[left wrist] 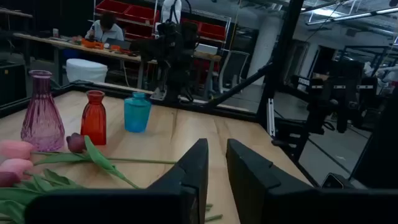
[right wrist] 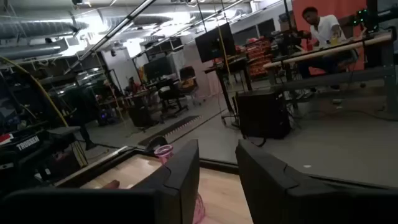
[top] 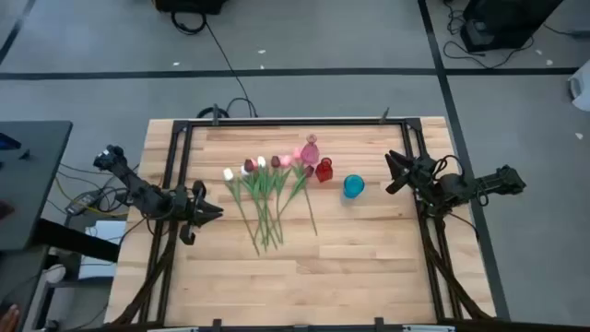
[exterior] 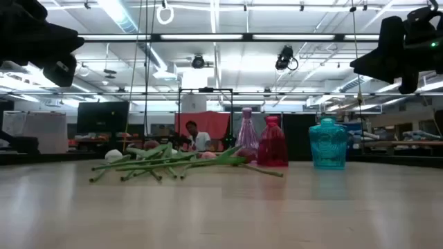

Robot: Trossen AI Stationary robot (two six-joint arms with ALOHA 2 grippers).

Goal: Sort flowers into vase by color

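Flowers wait in a pile, both claws empty.

The flowers (top: 267, 198) lie mid-table, heads toward 12 o'clock beside the pink vase (top: 311, 150), red vase (top: 324, 170) and blue vase (top: 354, 186). They look light, with thin bendy stems; best pinched mid-stem. The left gripper (top: 205, 211) at 9 o'clock and right gripper (top: 395, 172) at 3 o'clock have slightly spread fingers, holding nothing.

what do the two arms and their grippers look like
Both arms are dark, near-black jointed links. The left gripper and right gripper each end in two flat, wedge-shaped black fingers. Thin dark cables trail off the table's far edge.
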